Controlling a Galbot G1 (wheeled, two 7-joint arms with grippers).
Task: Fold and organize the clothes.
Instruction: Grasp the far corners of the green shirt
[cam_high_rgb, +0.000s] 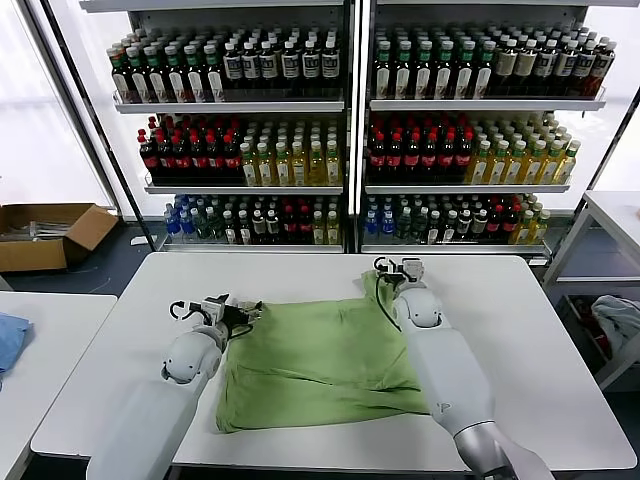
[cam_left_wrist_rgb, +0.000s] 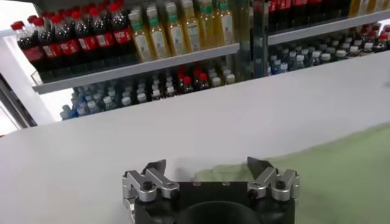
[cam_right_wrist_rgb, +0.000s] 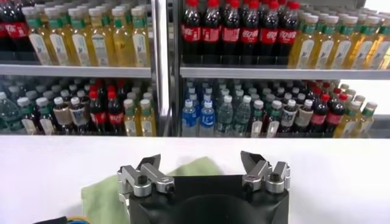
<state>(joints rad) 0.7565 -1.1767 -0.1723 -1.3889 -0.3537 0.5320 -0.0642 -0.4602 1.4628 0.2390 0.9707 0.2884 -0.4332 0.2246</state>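
Nearest to us in the head view are our two arms, rising from the near edge of the white table. Our left gripper sits at the left edge of the light green polo shirt, its jaws spread wide with nothing between them; in the left wrist view the left gripper stands just above the cloth's edge. Our right gripper is over the shirt's far right corner, also spread wide and holding nothing; the right wrist view shows the right gripper with a bit of green cloth beneath the jaws.

The shirt lies roughly flat near the table's middle, wrinkled, with our right forearm crossing its right side. Whether either gripper touches the cloth we cannot tell.

Beyond the far edge of the table stand shelves of bottled drinks, well apart from the shirt. To the left are a cardboard box on the floor and a second table carrying a blue cloth. To the right a grey-blue cloth rests by another table.

Bare tabletop surrounds the shirt on every side, widest on the right and the far left.
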